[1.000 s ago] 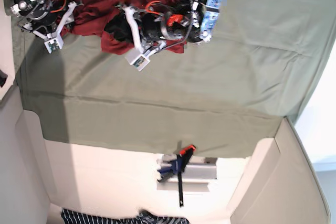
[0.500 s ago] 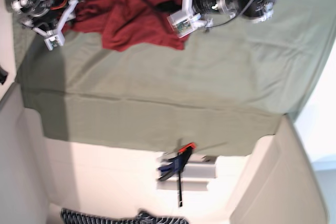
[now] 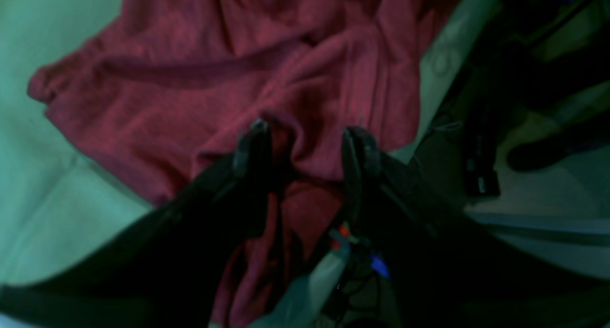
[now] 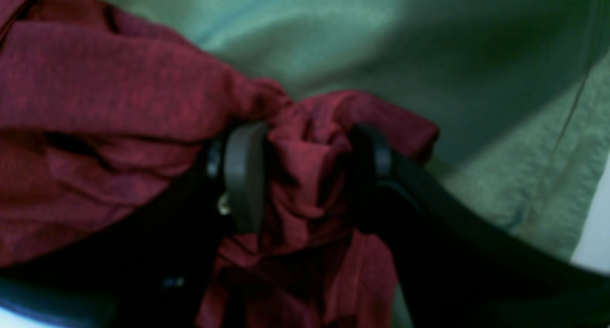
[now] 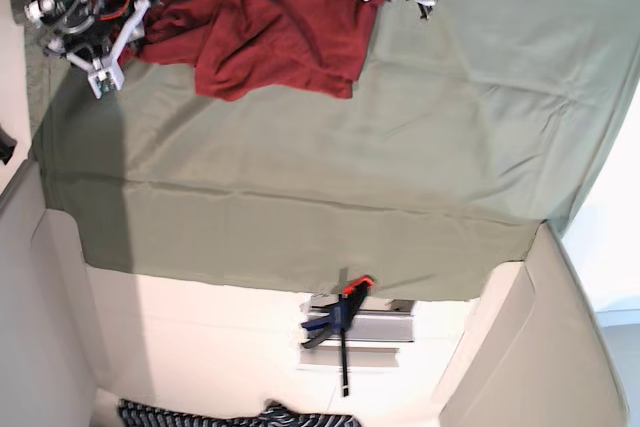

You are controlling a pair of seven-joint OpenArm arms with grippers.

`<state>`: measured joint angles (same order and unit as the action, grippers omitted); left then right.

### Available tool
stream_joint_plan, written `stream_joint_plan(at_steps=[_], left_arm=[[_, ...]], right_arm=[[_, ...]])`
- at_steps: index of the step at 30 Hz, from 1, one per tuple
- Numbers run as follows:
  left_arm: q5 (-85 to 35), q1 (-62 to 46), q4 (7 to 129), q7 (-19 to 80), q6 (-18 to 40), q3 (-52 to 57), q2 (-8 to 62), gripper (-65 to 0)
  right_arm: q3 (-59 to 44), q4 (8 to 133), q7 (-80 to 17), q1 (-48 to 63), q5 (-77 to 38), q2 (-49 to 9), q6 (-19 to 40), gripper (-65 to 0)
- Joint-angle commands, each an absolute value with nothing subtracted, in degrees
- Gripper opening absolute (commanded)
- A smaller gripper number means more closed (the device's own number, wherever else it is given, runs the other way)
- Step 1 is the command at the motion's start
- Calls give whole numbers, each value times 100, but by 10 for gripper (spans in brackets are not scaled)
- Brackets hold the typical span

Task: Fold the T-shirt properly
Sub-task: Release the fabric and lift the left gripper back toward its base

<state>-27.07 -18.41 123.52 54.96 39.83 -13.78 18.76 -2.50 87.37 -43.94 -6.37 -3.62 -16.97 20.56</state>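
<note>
Red T-shirt lies crumpled at the far edge of the green-covered worktop, gripped at one end.

The shirt is bunched in loose folds along the top of the overhead view, with most of the green cloth bare below it. The right hand, at the shirt's left end in that view, is clenched on a thick wad of the red fabric that fills the gap between its fingers. The left hand, at the opposite end, is open over the shirt with its fingers apart. A striped cloth and a clamp lie well apart, beyond the near edge.
</note>
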Motion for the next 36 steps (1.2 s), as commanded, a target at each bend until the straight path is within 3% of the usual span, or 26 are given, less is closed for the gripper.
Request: stream_joint_plan(at_steps=[1, 12, 20, 30, 36], left_arm=[[-2788, -1903, 12453, 5339, 4000, -1461, 1892, -378], [-574, -1981, 12453, 4285, 4000, -3173, 1925, -379], [370, -1664, 11966, 4213, 4000, -3214, 2189, -379], [454, -1492, 11607, 4132, 3913, -3234, 2272, -382], [-91, -1492, 11799, 4139, 3927, -3234, 2272, -550]], right_arm=[[-261, 8794, -4383, -711, -408, -1728, 2073, -362], [-261, 8794, -4366, -711, -405, -1728, 2073, -362], [-261, 8794, -4348, -711, -408, -1728, 2075, -362], [-261, 8794, -4344, -711, -405, -1728, 2075, -362], [-261, 8794, -4344, -711, -405, -1728, 2073, -362]])
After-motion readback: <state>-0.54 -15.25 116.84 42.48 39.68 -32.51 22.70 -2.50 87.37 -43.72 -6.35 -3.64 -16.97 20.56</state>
